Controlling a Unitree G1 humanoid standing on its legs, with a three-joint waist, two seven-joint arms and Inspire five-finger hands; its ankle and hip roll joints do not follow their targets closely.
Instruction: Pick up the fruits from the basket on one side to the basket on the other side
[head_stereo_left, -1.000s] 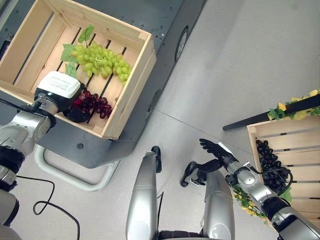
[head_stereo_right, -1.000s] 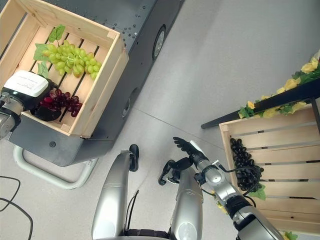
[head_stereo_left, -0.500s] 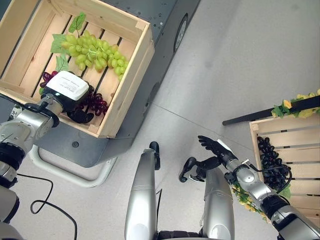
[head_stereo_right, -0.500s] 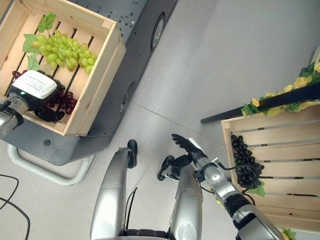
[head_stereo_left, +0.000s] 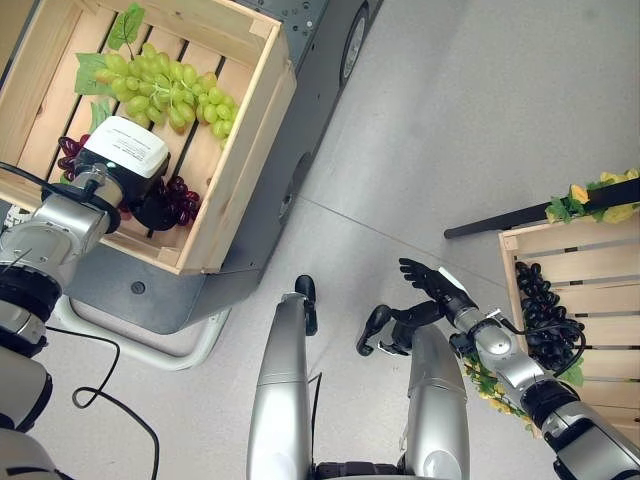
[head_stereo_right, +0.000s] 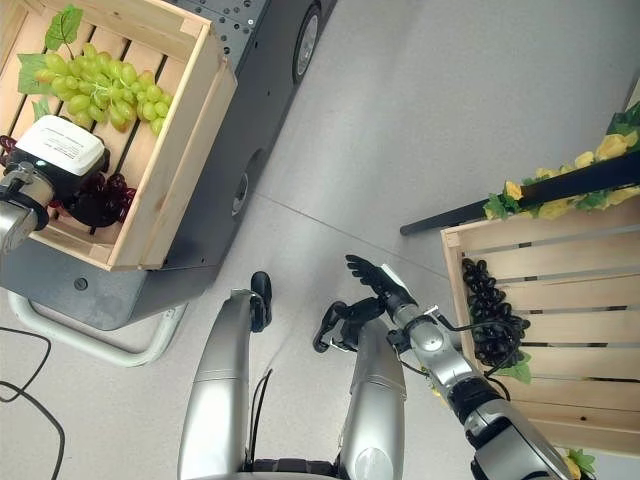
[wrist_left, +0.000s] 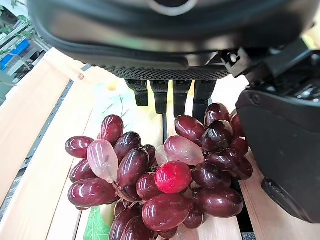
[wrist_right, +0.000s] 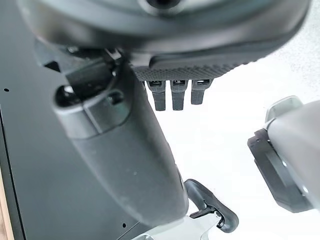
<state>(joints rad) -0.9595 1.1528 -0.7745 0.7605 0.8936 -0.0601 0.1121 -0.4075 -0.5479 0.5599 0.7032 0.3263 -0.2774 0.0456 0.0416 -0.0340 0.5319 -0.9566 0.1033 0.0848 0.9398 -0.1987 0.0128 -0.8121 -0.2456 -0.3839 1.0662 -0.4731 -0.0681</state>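
Crates: two — left crate (head_stereo_left: 240, 150), right crate (head_stereo_left: 590, 300)
Bunches: green grapes (head_stereo_left: 160, 85), red grapes (wrist_left: 160, 175), black grapes (head_stereo_left: 545, 315)
Left hand (head_stereo_left: 150, 205): over red grapes, fingers straight
Right hand (head_stereo_left: 432, 282): fingers spread, empty

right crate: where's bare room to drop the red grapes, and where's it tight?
In the right crate, the slats past the black grapes are bare, out toward the picture's edge. It is tight along the near wall, where those grapes lie. In the left crate, the left hand sits over the red grapes, beside the green grapes.
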